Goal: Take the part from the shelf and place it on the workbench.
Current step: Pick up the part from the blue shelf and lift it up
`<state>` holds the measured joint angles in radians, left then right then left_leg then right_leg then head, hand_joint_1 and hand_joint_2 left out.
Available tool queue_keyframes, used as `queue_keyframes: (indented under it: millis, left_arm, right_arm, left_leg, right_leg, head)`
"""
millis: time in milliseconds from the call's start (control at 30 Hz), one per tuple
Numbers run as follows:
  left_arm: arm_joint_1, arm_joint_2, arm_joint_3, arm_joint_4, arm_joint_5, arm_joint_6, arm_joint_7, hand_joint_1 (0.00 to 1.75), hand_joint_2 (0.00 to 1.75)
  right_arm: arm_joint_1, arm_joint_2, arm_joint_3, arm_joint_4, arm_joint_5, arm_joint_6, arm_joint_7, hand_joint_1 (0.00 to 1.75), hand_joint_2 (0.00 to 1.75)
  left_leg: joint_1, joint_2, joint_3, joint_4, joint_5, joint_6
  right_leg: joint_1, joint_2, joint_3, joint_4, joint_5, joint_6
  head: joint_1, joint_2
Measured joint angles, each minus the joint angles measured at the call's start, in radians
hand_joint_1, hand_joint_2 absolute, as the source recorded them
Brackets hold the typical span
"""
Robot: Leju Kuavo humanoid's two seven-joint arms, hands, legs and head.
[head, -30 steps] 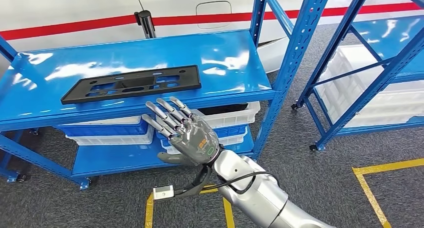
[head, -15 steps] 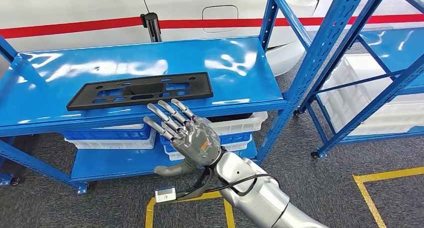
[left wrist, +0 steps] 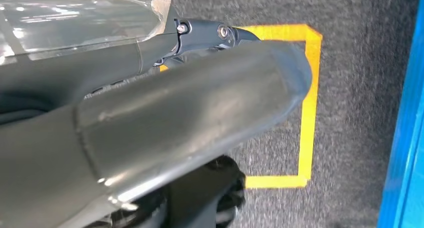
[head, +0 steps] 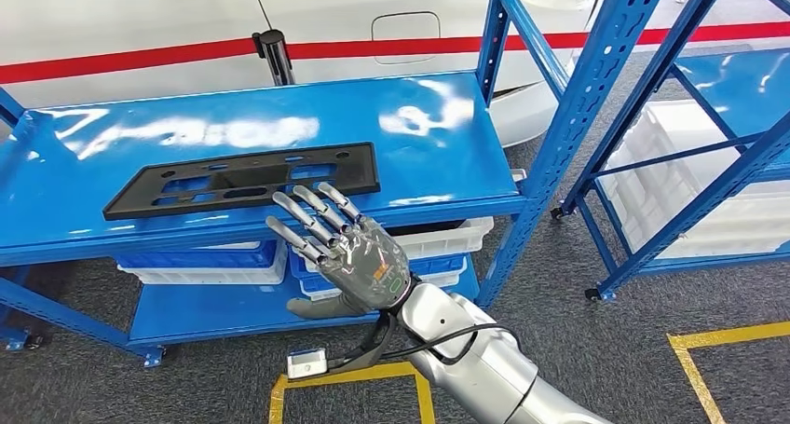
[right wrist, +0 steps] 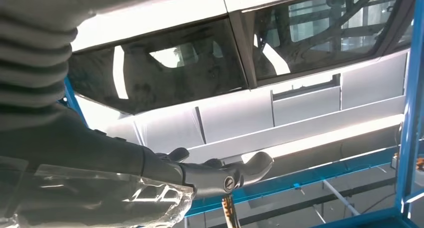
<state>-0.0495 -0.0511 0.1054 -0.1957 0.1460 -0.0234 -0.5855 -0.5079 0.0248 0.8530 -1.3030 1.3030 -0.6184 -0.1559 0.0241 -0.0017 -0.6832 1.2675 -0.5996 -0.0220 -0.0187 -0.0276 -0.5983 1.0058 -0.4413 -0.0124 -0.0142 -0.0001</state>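
Flat on the top board of the blue shelf lies the part, a long black plate with cut-out slots, set near the board's front edge and a little to its left half. Just in front of that edge, below the part's right end, the right hand is raised with its back to the camera, its fingers spread apart and stretched up toward the part; the fingertips overlap the shelf's front lip in the head view, and whether they touch it cannot be told. It holds nothing. In the right wrist view the same hand's thumb sticks out free, with a white vehicle body and its dark window behind it.

Under the top board, white crates and a blue one sit on the shelf's lower level. Beside the shelf, to its right, stands a second blue rack holding a large white crate. Behind the shelf runs the white vehicle side with a red barrier belt strung in front of it. On the grey carpet in front of the shelf, yellow tape marks a box.

The left wrist view shows the left hand's grey thumb and a finger over the carpet and yellow tape; how the left hand's other fingers lie cannot be told.
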Motion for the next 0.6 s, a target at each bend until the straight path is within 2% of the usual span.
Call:
queue_keyframes:
  millis: [67,100,133,167,233,300,333,400,433,467,500,533,600]
  left_arm:
    - [-0.001,0.001,0.000,0.000,0.000,0.000,0.000,0.00,0.00]
    - [-0.002,0.001,0.000,0.000,0.000,0.000,0.000,0.00,0.00]
    - [-0.003,0.001,0.000,0.000,0.000,0.000,0.000,0.00,0.00]
    - [-0.005,0.001,0.000,0.000,0.000,0.000,0.000,0.00,0.00]
    - [-0.005,0.000,0.000,0.000,0.000,0.000,0.001,0.00,0.00]
    - [-0.004,-0.001,0.000,0.000,0.000,0.000,0.001,0.00,0.00]
    - [-0.005,-0.001,0.000,0.000,0.000,0.000,0.001,0.00,0.00]
    - [-0.005,-0.002,0.000,0.000,0.001,0.000,0.001,0.00,0.00]
    - [-0.004,-0.002,0.000,0.000,0.001,0.000,0.001,0.00,0.00]
    - [-0.004,-0.001,0.000,0.000,0.001,0.000,0.001,0.00,0.00]
    - [-0.003,-0.001,0.000,0.000,0.001,0.000,0.001,0.00,0.00]
    - [-0.003,-0.002,0.000,0.000,0.001,0.000,0.001,0.00,0.00]
    - [-0.004,-0.003,0.000,0.000,0.001,0.000,0.001,0.00,0.00]
  right_arm:
    - [-0.001,0.000,0.000,0.000,0.000,0.000,0.000,0.00,1.75]
    - [-0.001,0.000,0.000,0.000,0.000,0.000,0.000,0.00,1.75]
    - [-0.002,0.000,0.000,0.000,0.000,0.000,0.000,0.00,1.75]
    - [-0.002,0.000,0.000,0.000,0.000,0.000,0.000,0.00,1.75]
    - [-0.003,0.001,0.000,0.000,0.000,0.000,0.000,0.00,1.75]
    - [-0.004,0.001,-0.001,-0.001,0.000,0.000,0.000,0.00,1.75]
    - [-0.005,0.001,-0.001,-0.002,0.000,0.000,0.000,0.00,1.75]
    - [-0.003,-0.002,-0.001,-0.003,0.000,0.000,0.000,0.00,1.75]
    - [0.000,-0.004,-0.001,-0.003,0.000,0.000,0.000,0.00,1.75]
    - [0.002,-0.006,-0.001,-0.002,0.000,0.000,0.000,0.00,1.75]
    - [0.003,-0.007,-0.001,-0.002,0.000,0.000,0.000,0.00,1.75]
    - [0.003,-0.008,-0.001,-0.003,0.000,0.000,0.000,0.00,1.75]
    - [0.002,-0.008,-0.001,-0.003,0.000,0.000,0.000,0.00,1.75]
  left_leg:
    - [0.001,0.022,0.050,-0.127,0.083,0.003]
    - [-0.001,0.037,0.078,-0.191,0.113,0.006]
    - [-0.004,0.048,0.098,-0.236,0.131,0.010]
    - [-0.008,0.052,0.106,-0.255,0.134,0.015]
    - [-0.013,0.034,0.105,-0.259,0.135,0.029]
    - [-0.012,0.018,0.108,-0.266,0.142,0.045]
    - [-0.010,0.010,0.110,-0.269,0.147,0.052]
    - [-0.010,-0.007,0.109,-0.270,0.150,0.059]
    - [-0.011,-0.017,0.108,-0.269,0.150,0.060]
    - [-0.012,-0.027,0.108,-0.269,0.150,0.060]
    - [-0.012,-0.038,0.108,-0.269,0.149,0.060]
    - [-0.013,-0.050,0.109,-0.268,0.149,0.060]
    - [-0.015,-0.071,0.110,-0.266,0.147,0.056]
  right_leg:
    - [0.001,-0.010,0.010,0.000,-0.006,0.003]
    - [0.004,-0.014,0.015,0.000,-0.009,0.007]
    - [0.007,-0.019,0.018,0.000,-0.012,0.011]
    - [0.011,-0.024,0.021,-0.001,-0.015,0.016]
    - [0.012,-0.036,0.026,-0.004,-0.017,0.028]
    - [0.011,-0.027,0.019,0.017,-0.033,0.036]
    - [0.010,-0.014,0.002,0.055,-0.053,0.035]
    - [0.008,0.013,-0.057,0.182,-0.111,0.024]
    - [0.008,0.018,-0.090,0.247,-0.134,0.022]
    - [0.008,0.020,-0.110,0.284,-0.142,0.023]
    - [0.009,0.023,-0.112,0.284,-0.135,0.028]
    - [0.009,0.027,-0.094,0.244,-0.112,0.034]
    - [0.009,0.050,-0.031,0.103,-0.055,0.042]
  head:
    - [0.000,0.000]
    - [0.000,0.000]
    - [0.001,0.000]
    - [0.002,0.000]
    - [0.003,0.000]
    - [0.003,0.000]
    - [0.004,0.000]
    - [0.007,0.000]
    - [0.008,0.000]
    - [0.008,0.000]
    - [0.009,0.000]
    - [0.009,0.000]
    - [0.009,0.000]
